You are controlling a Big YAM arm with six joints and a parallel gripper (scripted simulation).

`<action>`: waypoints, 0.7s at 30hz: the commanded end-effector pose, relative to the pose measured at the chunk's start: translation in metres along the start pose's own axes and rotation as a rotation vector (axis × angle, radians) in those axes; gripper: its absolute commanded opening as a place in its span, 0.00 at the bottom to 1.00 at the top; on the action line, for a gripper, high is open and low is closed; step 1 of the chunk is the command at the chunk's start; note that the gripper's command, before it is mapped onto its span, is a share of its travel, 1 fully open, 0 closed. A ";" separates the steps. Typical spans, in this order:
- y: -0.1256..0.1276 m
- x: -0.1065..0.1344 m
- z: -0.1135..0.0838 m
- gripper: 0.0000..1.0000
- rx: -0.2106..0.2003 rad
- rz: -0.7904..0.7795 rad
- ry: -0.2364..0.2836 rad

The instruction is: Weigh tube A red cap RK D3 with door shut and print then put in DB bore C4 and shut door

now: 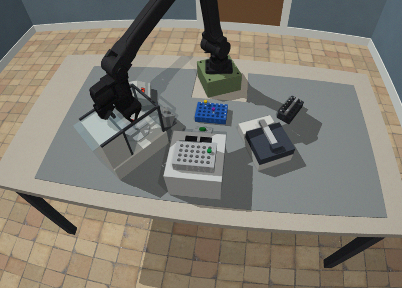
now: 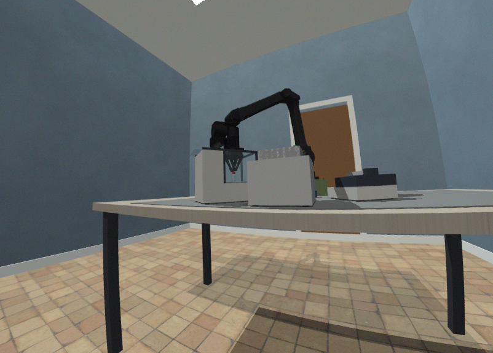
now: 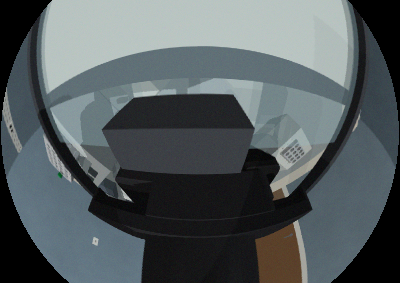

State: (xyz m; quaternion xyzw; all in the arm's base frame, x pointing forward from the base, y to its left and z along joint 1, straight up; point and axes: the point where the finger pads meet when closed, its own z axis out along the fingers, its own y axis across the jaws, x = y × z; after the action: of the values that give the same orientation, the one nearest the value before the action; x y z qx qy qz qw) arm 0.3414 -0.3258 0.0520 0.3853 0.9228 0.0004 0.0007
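Tube A, with its red cap (image 1: 132,120) (image 2: 233,173), stands upright inside the glass box of the balance (image 1: 112,158) (image 2: 209,178). My gripper (image 1: 134,117) (image 2: 233,169) points down through the open top, its fingers part-way open with the tips at about the cap's height; they do not look closed on it. The door (image 1: 97,129) (image 3: 177,150) is slid back, and its dark handle is close before the wrist camera, hiding fingers and tube there. Dry block DB (image 1: 140,85) (image 3: 292,153) is partly hidden beyond the balance. The PRINT key and lamp cannot be made out.
The box's dark top bars (image 1: 130,127) flank the gripper. Mixer (image 1: 194,185) with a green-capped tube (image 1: 209,150) is beside the balance. Blue rack RK (image 1: 211,119) holds yellow-capped (image 1: 205,101) and magenta-capped (image 1: 213,109) tubes. Spectrophotometer (image 1: 270,148) and magnet block (image 1: 285,116) are farther off.
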 end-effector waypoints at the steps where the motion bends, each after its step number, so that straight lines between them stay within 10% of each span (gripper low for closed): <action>1: -0.005 -0.005 0.007 0.36 0.005 0.014 -0.006; 21: -0.005 -0.006 0.016 0.36 0.005 0.014 -0.008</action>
State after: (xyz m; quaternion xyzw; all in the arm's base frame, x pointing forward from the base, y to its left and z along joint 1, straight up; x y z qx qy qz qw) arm 0.3414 -0.3259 0.0430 0.3853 0.9228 0.0003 0.0009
